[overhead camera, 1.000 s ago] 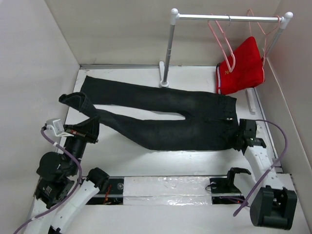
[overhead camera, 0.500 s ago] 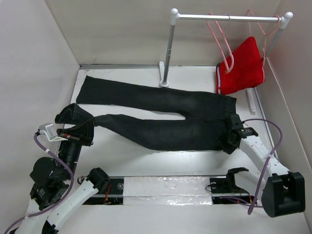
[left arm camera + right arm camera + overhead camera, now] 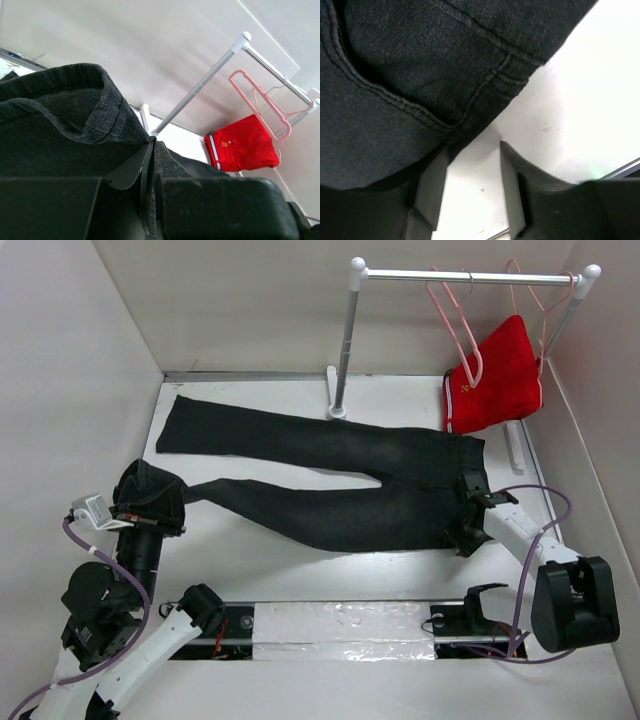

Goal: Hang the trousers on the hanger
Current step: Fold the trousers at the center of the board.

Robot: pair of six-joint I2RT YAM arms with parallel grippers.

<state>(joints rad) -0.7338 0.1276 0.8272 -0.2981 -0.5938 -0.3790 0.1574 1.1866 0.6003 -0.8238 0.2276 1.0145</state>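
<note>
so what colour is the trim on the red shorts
white, on the red shorts; shows best in the left wrist view

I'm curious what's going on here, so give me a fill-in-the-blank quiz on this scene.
The trousers lie spread on the white ___.
The left gripper is shut on one trouser ___.
The right gripper has its jaws ___ at the waistband.
The empty hanger hangs beside the ___ shorts.
Missing: table; leg; open; red.

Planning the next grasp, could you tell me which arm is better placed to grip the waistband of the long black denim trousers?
Probably right: the open right gripper sits at the trousers' waistband; the left gripper is shut on a leg.
</note>
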